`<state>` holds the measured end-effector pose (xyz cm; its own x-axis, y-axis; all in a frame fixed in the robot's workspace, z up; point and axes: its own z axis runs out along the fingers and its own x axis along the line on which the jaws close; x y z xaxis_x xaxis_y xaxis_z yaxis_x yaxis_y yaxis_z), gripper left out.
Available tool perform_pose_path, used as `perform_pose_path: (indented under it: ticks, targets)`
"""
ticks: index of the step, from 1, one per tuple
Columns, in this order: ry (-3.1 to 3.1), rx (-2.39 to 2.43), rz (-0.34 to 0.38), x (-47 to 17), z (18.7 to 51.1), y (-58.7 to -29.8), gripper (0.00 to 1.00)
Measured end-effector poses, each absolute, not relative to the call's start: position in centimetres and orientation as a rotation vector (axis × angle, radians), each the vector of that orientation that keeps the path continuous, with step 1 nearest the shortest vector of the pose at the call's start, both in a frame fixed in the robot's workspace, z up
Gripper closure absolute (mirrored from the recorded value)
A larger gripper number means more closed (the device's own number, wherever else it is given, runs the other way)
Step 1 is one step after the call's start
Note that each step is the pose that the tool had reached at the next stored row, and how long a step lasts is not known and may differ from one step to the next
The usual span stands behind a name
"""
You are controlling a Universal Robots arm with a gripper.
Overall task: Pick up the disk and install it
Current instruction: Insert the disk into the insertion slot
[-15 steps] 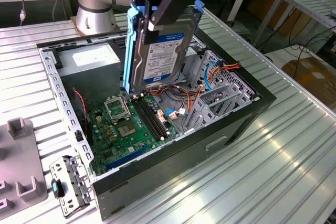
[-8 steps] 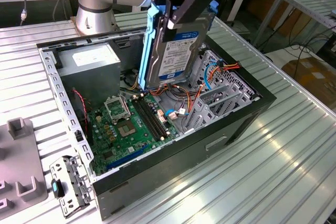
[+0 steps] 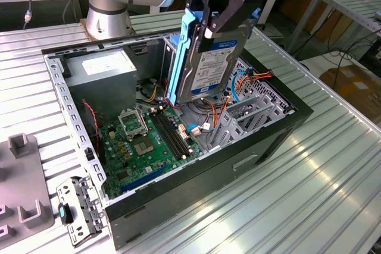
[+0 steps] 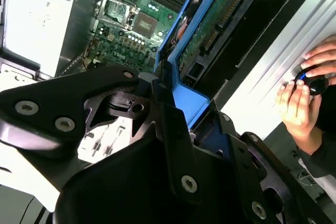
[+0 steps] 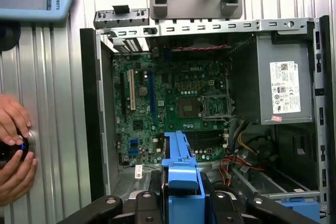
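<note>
**Item:** flat rectangular silver-grey metal disk [image 3: 209, 66] with a white label and a blue plastic carrier bracket.

**Holder:** black gripper [image 3: 207, 28] of the arm. We record its fingers [image 3: 222, 15] as closed on the disk's upper end, over the blue bracket. This end shows close up in the first wrist view [image 5: 181, 179] and the second wrist view [image 4: 190, 97].

**Location:** off every surface, hanging above the open black tower computer case [image 3: 256, 150]. The case lies on its side mid-way across the ribbed aluminium worktop [image 3: 336, 165]. The disk's lower end sits just above the green motherboard [image 3: 143, 141] and beside the grey sheet-metal drive cage [image 3: 244, 114], touching neither as far as we can tell.

**Orientation:** the long axis is close to upright, leaning slightly. The lower short end points down into the case. The labelled face turns toward the exterior view's right, and the blue bracket runs up the edge on the exterior view's left.

**Step in hand:** we judge that the pick-up is done and the disk is being carried. It is not yet installed.

**What seating calls for, in our judgement:** the disk turned from upright to match the cage, and kept off the orange and red cable bundle [image 3: 223, 106].

**Also present:** large grey boxy power supply [image 3: 104, 66], and a person's hand [image 5: 13, 150] resting at the worktop's edge.
</note>
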<state>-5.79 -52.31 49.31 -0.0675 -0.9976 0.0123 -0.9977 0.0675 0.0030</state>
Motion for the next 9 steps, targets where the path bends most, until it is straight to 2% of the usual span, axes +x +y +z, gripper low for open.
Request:
perform_pose_path:
  ticks: [9]
  targets:
    - [-2.286, 2.137, 0.008, -3.0, 49.2, -53.4, 0.63]
